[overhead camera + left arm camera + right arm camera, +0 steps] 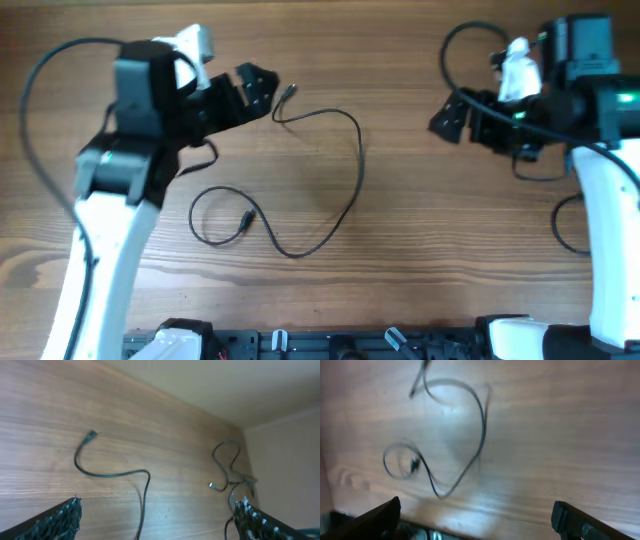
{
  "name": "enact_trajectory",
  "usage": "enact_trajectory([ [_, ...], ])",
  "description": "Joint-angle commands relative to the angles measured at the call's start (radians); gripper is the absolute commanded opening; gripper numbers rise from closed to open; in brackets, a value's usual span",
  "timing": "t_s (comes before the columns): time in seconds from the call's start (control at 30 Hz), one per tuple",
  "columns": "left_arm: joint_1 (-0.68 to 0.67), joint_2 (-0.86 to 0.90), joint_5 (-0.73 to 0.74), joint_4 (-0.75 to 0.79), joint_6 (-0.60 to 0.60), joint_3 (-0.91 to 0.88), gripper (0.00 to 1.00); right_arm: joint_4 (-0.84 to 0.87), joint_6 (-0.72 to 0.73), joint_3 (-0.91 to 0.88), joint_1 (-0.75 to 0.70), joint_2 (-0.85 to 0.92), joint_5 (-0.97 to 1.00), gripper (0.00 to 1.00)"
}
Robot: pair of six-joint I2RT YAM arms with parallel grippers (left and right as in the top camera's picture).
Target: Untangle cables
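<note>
One thin black cable [357, 160] lies loose on the wooden table. It runs from a plug near my left gripper, curves right and down, and ends in a small loop with a plug [245, 218]. It also shows in the left wrist view [107, 474] and in the right wrist view [481, 435]. A second thin cable [226, 462] loops by the right arm [468, 35], partly hidden under it. My left gripper [262, 90] [156, 507] is open and empty, just left of the first cable's upper plug [289, 91]. My right gripper [448, 115] [476, 507] is open and empty above bare table.
Thick black arm wires arc at the far left [35, 90] and by the right arm base [562, 225]. The arm bases and a black rail [330, 345] sit along the front edge. A pale wall [280, 390] rises behind the table.
</note>
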Motion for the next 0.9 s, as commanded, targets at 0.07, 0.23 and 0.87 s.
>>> enact_trajectory([
  [0.07,0.109,-0.053,-0.006,-0.116,0.096,0.002,1.0,0.113,0.084,-0.235,0.112,0.009,0.021,0.92],
  [0.23,0.124,0.003,-0.067,-0.184,0.166,0.002,1.0,0.299,0.233,-0.446,0.259,0.01,0.018,0.85],
  [0.87,0.124,0.097,-0.066,-0.217,0.165,0.001,1.0,0.752,0.598,-0.641,0.599,0.36,-0.014,0.42],
])
